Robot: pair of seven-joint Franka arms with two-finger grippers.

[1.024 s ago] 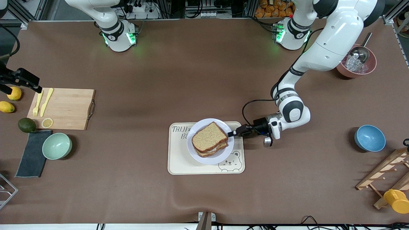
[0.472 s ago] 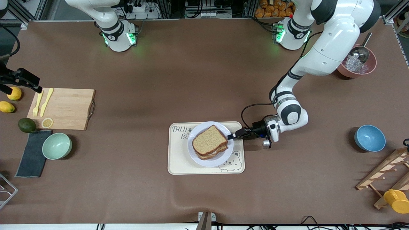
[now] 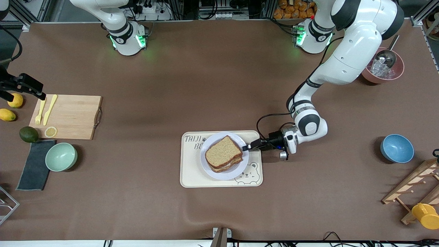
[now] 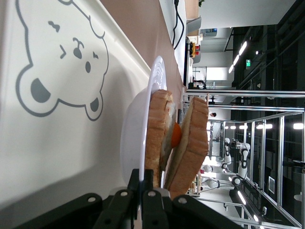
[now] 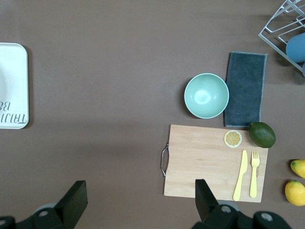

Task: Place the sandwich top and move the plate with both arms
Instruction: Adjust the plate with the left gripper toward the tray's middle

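Toward the right arm's end of the table from the tray point(image 3: 192, 171): two yellow lemons point(image 3: 10, 107) and a dark avocado point(image 3: 28, 134), smooth-skinned, by a rectangular wooden cutting board point(image 3: 72, 116) with a metal handle. On the board, a yellow plastic fork point(image 3: 40, 111) and knife point(image 3: 50, 109), plus a round lemon slice point(image 3: 50, 131). Nearer the front camera than the board, a dark grey cloth point(image 3: 35, 164) and a glossy mint-green bowl point(image 3: 61, 156). Right gripper point(image 5: 138, 200) parked high over that end of the table, fingers spread wide apart, nothing between them, waiting.

Tray cream, rectangular with rounded corners, printed with a grey bear drawing and dark lettering reading "TAIJI" over a cut-off "B". On the tray, the plate point(image 3: 209, 168): round, pale, smooth. On the plate, the sandwich top point(image 3: 223, 152): grainy light brown bread with darker crust, resting on a lower slice, an orange bit of filling visible between them in the left wrist view.

Left gripper point(image 3: 247, 147) level with the plate, clenched on the plate's rim at the side toward the left arm's end.

Toward the left arm's end from the tray: a pink bowl point(image 3: 398, 73) holding clear ice-like pieces and a metal scoop point(image 3: 387, 56), a glossy blue bowl point(image 3: 396, 148), a slatted wooden rack point(image 3: 410, 188), a yellow cup point(image 3: 425, 215).
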